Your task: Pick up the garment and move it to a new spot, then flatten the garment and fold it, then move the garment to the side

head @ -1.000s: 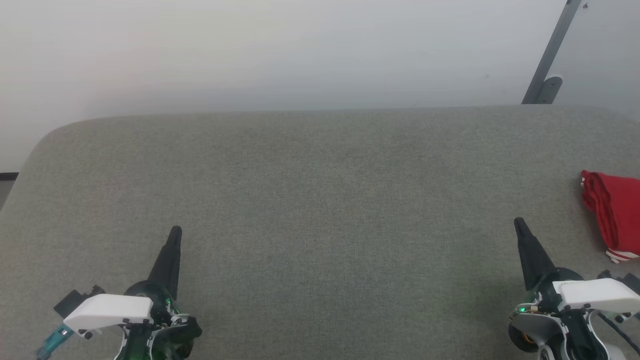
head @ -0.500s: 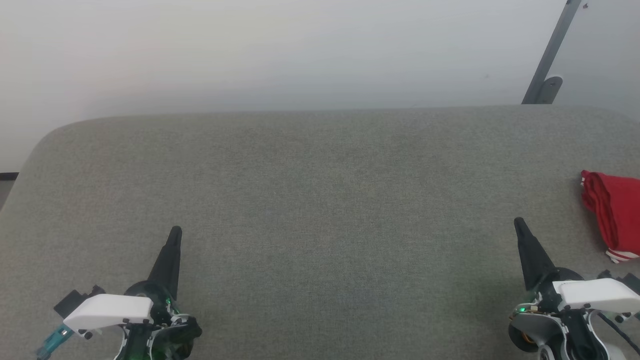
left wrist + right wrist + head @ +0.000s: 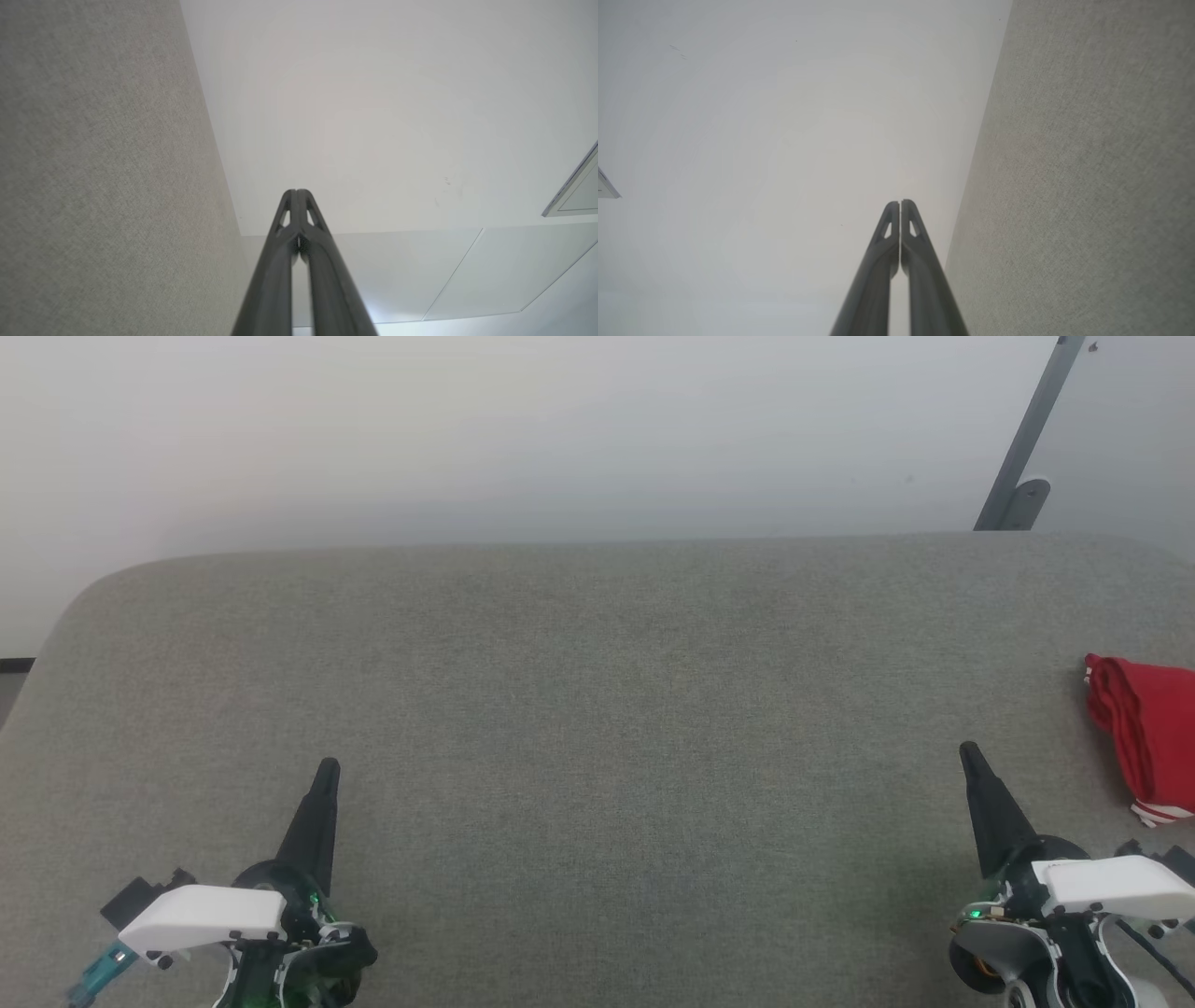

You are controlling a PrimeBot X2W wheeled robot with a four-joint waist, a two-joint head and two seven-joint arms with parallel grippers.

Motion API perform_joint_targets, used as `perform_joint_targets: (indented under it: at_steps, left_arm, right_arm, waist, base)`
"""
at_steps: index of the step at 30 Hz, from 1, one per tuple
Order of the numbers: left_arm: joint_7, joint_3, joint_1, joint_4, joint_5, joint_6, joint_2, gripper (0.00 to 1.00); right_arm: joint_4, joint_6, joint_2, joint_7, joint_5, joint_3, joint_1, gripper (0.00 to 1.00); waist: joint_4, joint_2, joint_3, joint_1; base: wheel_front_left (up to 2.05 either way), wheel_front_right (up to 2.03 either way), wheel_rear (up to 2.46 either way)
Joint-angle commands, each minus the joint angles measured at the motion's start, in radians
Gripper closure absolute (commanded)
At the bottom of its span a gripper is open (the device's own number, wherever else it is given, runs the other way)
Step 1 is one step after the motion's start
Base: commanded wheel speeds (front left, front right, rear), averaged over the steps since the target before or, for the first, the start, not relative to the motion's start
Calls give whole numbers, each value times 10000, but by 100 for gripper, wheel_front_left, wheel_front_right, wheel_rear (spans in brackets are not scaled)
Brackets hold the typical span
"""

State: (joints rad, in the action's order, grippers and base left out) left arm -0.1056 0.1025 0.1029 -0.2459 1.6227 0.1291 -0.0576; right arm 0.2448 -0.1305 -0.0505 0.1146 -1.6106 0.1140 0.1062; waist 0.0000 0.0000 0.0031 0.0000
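Looks finished: folded red thin-fabric jersey with red-and-white striped trim [image 3: 1150, 733] lies at the grey cloth-covered table [image 3: 597, 709] right edge, left gripper [image 3: 326, 769] and right gripper [image 3: 969, 751] both clamped shut, empty.

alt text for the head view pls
A folded red fabric garment with red-and-white striped trim lies far right on a wide grey fabric surface. The shut left tool and shut right tool point up from the lower corners.
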Motion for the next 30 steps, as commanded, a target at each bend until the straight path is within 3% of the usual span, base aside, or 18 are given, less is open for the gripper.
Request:
perform_joint_targets:
  at_steps: [1, 30]
  left_arm:
    - [-46, 45, 116, 0, -36, 28, 12, 100]
    - [-73, 81, 122, -2, -57, 28, 36, 100]
  right_arm:
    - [14, -4, 28, 14, -43, 0, 59, 100]
    - [12, -4, 28, 13, -43, 0, 58, 100]
  waist:
    - [0, 0, 0, 0]
    - [0, 0, 0, 0]
  base:
    - [0, 0, 0]
    - [0, 0, 0]
